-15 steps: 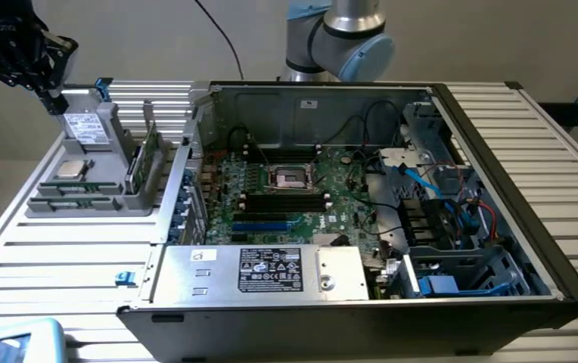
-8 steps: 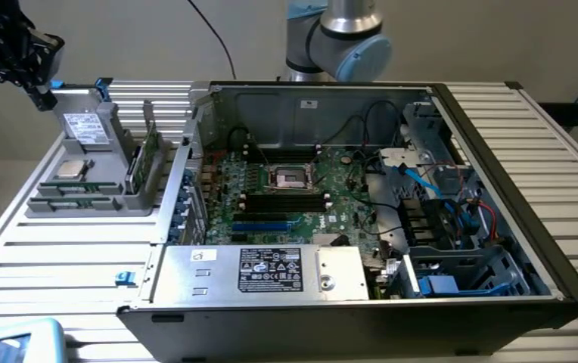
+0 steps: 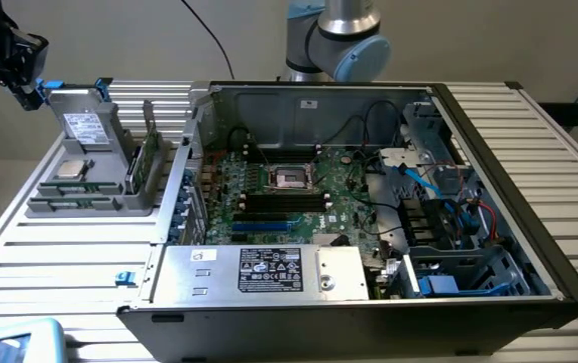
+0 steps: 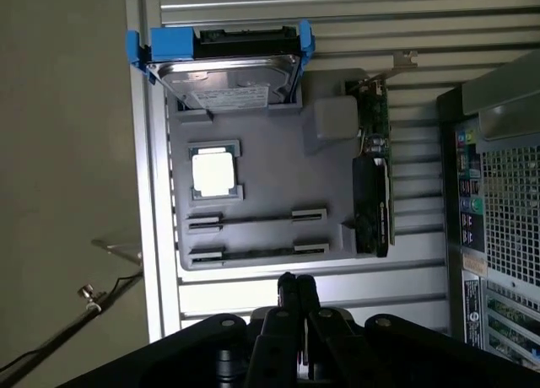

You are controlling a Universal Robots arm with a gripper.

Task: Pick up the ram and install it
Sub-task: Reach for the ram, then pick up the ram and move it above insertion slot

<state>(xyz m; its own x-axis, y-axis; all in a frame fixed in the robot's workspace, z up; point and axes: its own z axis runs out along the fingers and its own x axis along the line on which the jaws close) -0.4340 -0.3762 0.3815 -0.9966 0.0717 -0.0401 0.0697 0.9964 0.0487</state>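
At the exterior view's far left the black gripper (image 4: 296, 288) hung clear of a matte grey moulded tray (image 3: 41, 206), its two slim fingers pressed together with nothing between them. At the tray's far end stood a boxy metal drive (image 3: 89, 125) in a blue bracket, and in front of it lay a square silver processor (image 3: 68, 168). The ram (image 4: 257, 254) sat edge-on in the tray slot farthest from the drive, a long, thin, dark green strip held by a clip at each end. An upright green card (image 3: 149, 151) lined the tray's right side. Further right, the open steel case (image 3: 319, 106) showed a green motherboard (image 3: 345, 204) and a labelled silver power unit (image 3: 183, 280). Everything rested on a ribbed aluminium table (image 3: 57, 257).
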